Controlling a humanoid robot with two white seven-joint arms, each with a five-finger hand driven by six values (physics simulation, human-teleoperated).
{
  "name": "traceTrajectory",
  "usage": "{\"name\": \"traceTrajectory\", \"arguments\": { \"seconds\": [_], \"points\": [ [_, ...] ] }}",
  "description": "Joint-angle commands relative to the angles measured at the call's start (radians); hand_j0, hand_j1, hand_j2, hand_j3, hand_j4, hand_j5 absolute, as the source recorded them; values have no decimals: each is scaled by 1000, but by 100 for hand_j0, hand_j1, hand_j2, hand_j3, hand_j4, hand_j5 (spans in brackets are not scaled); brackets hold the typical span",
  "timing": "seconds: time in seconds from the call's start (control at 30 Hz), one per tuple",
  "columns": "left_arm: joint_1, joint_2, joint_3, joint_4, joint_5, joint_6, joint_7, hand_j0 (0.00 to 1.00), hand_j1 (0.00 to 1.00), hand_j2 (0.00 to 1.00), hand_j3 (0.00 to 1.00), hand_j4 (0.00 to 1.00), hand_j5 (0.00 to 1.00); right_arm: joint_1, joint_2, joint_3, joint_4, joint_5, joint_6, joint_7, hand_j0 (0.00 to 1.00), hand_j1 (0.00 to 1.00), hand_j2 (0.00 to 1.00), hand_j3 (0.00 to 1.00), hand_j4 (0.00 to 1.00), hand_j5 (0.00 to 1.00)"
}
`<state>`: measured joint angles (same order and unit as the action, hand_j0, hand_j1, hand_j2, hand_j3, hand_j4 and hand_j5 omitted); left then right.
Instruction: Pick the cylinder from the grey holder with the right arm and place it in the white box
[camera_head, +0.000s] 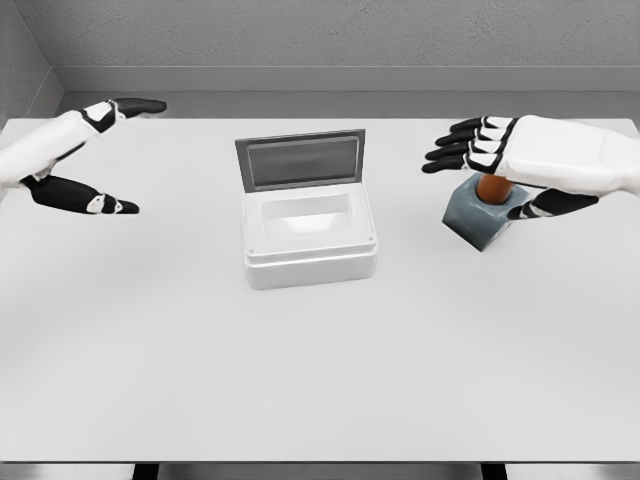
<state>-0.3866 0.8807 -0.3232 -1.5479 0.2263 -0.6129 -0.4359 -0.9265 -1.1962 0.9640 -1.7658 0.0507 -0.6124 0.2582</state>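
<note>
An orange-brown cylinder (493, 187) stands upright in the grey holder (478, 216) at the right of the table. My right hand (500, 170) hovers directly over it, fingers spread, thumb low on the near right side; most of the cylinder is hidden under the palm. The fingers do not close around it. A white box (310, 240) with its grey lid (299, 160) raised sits in the table's middle, interior empty. My left hand (115, 155) is at the far left, fingers spread, holding nothing.
A white table (320, 370) carries everything; its front edge runs along the bottom of the view. A grey wall stands behind the table's far edge.
</note>
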Motion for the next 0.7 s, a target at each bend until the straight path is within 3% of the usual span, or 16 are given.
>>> {"name": "traceTrajectory", "arguments": {
  "seconds": [0.0,0.2,0.3,0.33,0.37,0.4,0.43,0.53,0.57,0.67],
  "points": [
    [0,1,1,6,50,2,-18,100,100,100,100,100,100,0,-3,1,0,12,2,-2,100,100,100,100,100,100],
    [2,1,4,20,41,2,-14,100,100,100,100,100,100,-8,1,-10,5,14,2,-4,100,100,100,100,100,100],
    [0,3,6,43,42,2,-14,100,100,100,100,100,100,-74,9,-19,22,127,2,3,100,100,100,100,100,100],
    [-3,1,10,43,44,2,-14,100,100,100,100,100,100,-78,21,-19,23,153,2,52,100,100,100,100,100,100],
    [-3,1,15,38,44,2,-14,100,100,100,100,100,100,-98,64,-19,39,149,2,179,100,100,100,100,100,100],
    [3,1,15,42,50,2,-12,100,100,100,100,100,100,-113,115,-18,71,123,2,303,100,100,100,100,100,100],
    [2,-12,13,45,67,2,-10,100,100,100,100,100,100,-136,165,-16,120,43,2,353,100,100,100,100,100,100],
    [6,-13,-4,32,284,44,-12,100,100,100,100,100,100,-176,195,-14,198,43,2,353,100,100,100,100,100,100],
    [2,-14,-11,14,401,171,-15,100,100,100,100,100,100,-183,191,-13,201,96,2,353,100,100,100,100,100,100],
    [-15,-43,-11,-6,584,395,-15,100,100,100,100,100,100,-216,153,-5,241,116,2,353,100,100,100,100,100,100]
  ]
}}
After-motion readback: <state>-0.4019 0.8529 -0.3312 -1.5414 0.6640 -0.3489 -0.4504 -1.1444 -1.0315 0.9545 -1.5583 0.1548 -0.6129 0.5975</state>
